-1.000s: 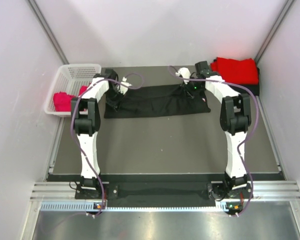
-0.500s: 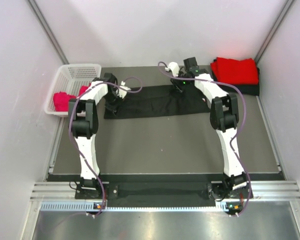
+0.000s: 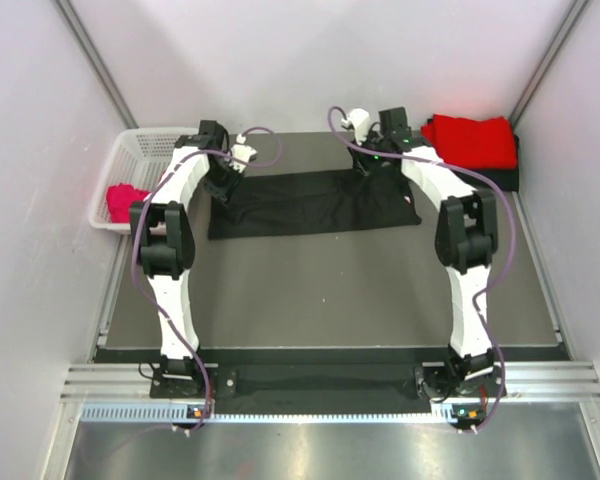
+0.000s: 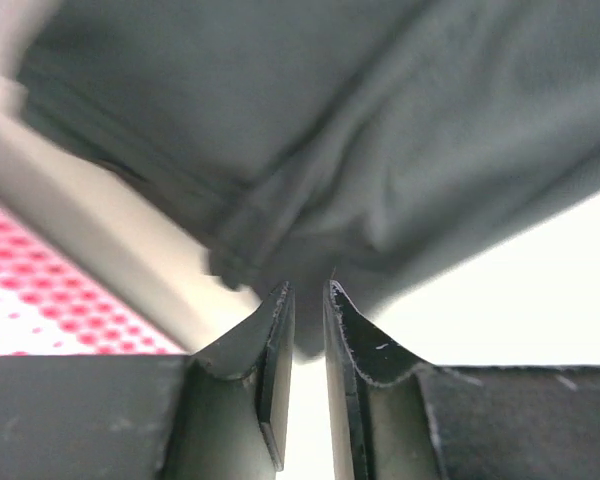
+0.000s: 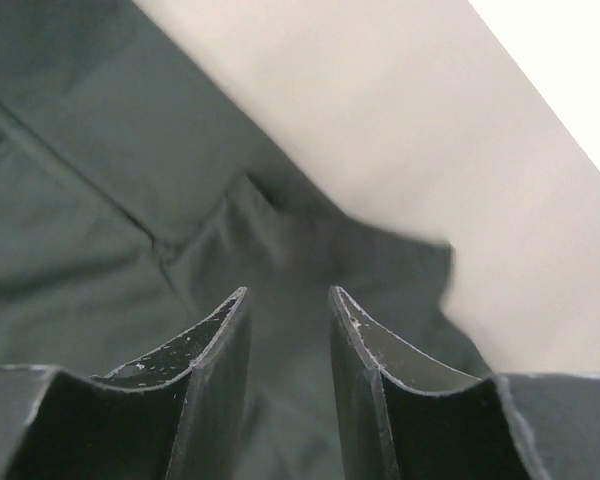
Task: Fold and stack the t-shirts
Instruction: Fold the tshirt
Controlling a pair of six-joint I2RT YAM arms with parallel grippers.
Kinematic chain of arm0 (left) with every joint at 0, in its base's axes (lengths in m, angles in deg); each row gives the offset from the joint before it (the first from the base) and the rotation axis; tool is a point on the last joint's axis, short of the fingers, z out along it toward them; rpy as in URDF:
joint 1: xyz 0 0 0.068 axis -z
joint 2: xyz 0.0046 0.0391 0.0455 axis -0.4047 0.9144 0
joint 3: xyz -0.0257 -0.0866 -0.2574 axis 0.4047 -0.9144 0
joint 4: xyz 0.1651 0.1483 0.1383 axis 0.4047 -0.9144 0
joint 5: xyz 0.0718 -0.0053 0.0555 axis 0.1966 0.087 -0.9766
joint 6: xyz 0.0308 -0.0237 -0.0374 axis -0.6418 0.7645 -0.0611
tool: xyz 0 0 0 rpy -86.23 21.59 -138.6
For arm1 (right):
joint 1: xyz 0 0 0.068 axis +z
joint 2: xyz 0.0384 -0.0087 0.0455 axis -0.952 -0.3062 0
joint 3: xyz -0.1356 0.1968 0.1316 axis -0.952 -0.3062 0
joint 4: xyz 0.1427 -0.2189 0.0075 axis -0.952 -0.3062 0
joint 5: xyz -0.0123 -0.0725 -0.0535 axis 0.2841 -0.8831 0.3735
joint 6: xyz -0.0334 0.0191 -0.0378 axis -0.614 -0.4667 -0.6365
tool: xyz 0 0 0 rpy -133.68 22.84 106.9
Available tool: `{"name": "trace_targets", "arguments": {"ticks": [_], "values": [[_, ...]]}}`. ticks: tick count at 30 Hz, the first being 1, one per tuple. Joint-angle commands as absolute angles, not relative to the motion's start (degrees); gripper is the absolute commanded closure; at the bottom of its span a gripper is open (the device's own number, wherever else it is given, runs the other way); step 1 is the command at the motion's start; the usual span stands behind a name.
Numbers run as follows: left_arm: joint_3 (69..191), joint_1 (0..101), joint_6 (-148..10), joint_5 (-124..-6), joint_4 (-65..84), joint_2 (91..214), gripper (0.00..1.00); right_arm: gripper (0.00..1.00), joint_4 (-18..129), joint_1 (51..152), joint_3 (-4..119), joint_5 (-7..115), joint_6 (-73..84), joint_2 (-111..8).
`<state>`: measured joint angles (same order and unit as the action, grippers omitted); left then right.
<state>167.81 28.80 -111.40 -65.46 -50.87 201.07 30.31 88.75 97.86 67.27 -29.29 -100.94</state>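
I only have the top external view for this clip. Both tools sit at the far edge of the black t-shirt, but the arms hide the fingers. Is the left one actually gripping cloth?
Observer: No. In the left wrist view, the left tool has its fingers nearly together, with no fold of the black t-shirt pinched at the tips.
Operator: And the right?
Observer: The right tool has its fingers wider apart. Black cloth fills the gap, but I cannot tell whether it is pinched.
Operator: Which part of the shirt is it over?
Observer: A stitched seam runs diagonally across the cloth toward its fingers, and the shirt's edge lies just beyond them.
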Motion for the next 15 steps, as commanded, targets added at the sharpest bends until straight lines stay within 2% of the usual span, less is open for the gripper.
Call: {"name": "trace_targets", "arguments": {"ticks": [1,8,15], "values": [[172.64,28.80,-113.07,-67.77,-49.89,203.81,0.76,0.63,35.28,87.20,90.28,66.10,-30.69,-90.34],[175.56,28.80,-113.77,-69.54,-49.10,208.14,0.76,0.62,29.84,86.06,81.29,66.71,-33.25,-83.39],[174.07,28.71,-114.82,-69.72,-49.27,206.65,0.83,0.63,29.92,85.35,72.41,66.71,-34.04,-79.34]]}}
